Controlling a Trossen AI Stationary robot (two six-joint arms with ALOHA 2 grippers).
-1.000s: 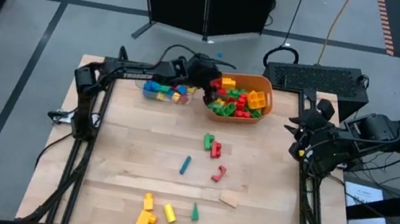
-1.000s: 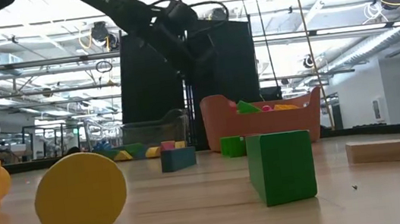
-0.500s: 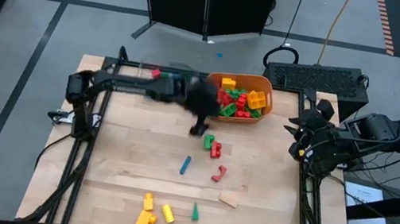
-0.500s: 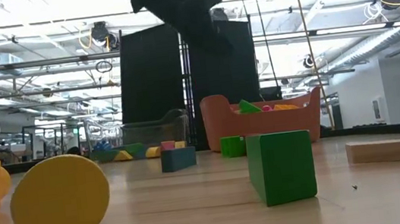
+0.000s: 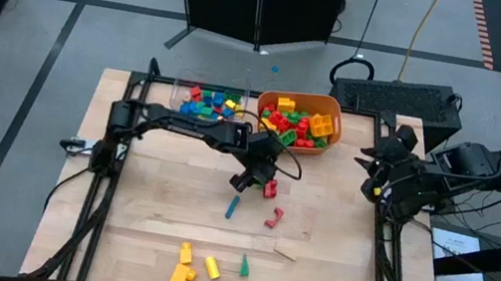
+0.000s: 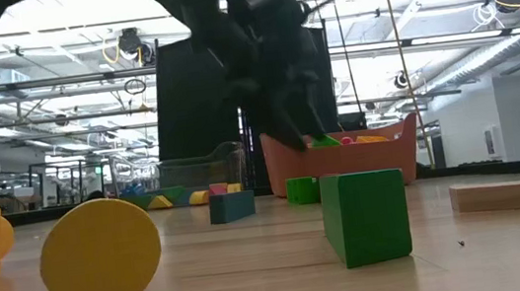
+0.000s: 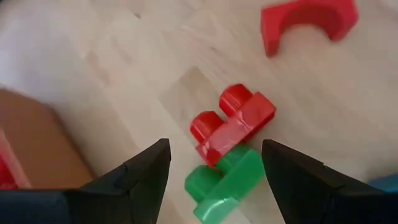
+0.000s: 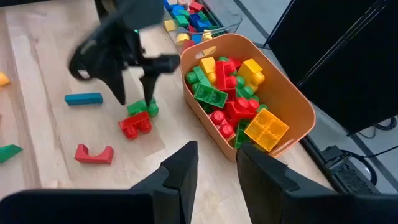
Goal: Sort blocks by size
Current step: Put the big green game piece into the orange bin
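Orange tub (image 5: 328,108) sits at table's back edge in high view, full of blocks (image 5: 298,125); my left gripper (image 5: 246,179) hangs over green brick (image 5: 261,175) and red brick (image 5: 270,189) mid-table. Left wrist: fingers (image 7: 148,171) spread, nothing held, green brick (image 7: 229,185) between them. Right gripper (image 8: 214,165) waits at table's right edge; can't tell its state.

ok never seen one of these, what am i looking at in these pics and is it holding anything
It is a two-armed robot at a wooden table, filmed from above, from table height, and from a camera on each wrist. The left gripper hangs open over a green block and a red block, gripping nothing. The right gripper waits at the table's right edge, holding nothing. An orange tub and a clear tray hold coloured blocks. More lie loose: a blue bar, a red arch and yellow pieces.
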